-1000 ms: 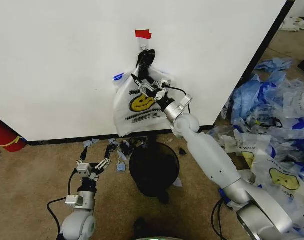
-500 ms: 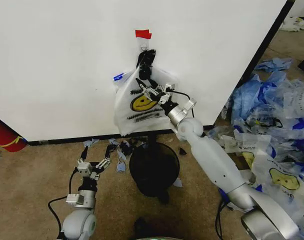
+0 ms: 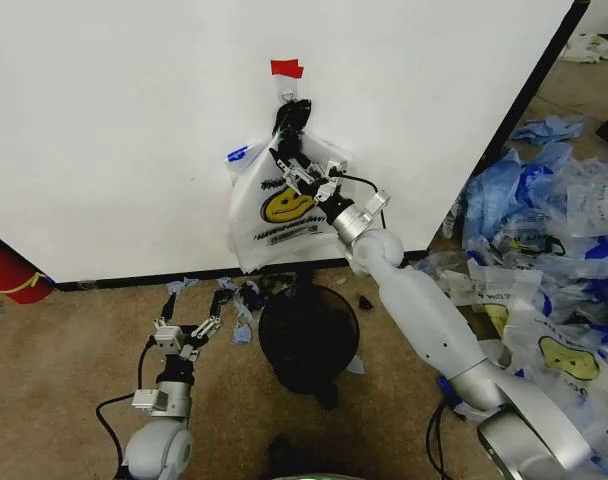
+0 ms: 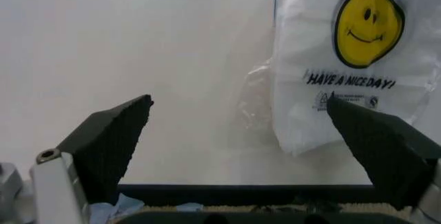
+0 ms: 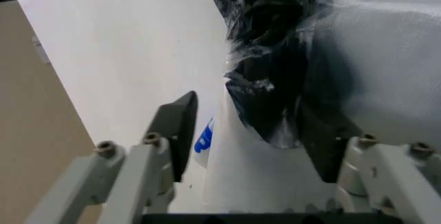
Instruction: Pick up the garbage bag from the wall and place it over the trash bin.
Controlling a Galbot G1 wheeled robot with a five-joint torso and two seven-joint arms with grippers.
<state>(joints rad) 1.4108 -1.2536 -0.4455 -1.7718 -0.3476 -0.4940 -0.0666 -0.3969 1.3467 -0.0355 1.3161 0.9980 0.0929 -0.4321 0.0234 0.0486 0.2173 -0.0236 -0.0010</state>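
Note:
The garbage bag (image 3: 274, 218), white with a yellow smiley face, hangs by its dark bunched neck (image 3: 289, 118) from a hook on the white wall. My right gripper (image 3: 292, 162) is raised against the upper part of the bag. In the right wrist view the right gripper (image 5: 251, 136) is open, its fingers (image 5: 175, 131) standing on either side of the dark neck (image 5: 269, 53). The black trash bin (image 3: 307, 335) stands on the carpet directly below the bag. Low to the bin's left, my left gripper (image 3: 184, 335) is open, facing the wall and the garbage bag (image 4: 351, 79).
A strip of red tape (image 3: 286, 68) marks the wall above the hook. A red cylinder (image 3: 9, 272) leans at the wall's far left. A heap of blue and white plastic bags (image 3: 554, 230) covers the floor to the right. Small scraps (image 3: 234, 295) litter the carpet near the wall's base.
My right gripper has risen a little along the bag toward its dark neck, after dipping half a second ago. The left arm and the bin have not moved.

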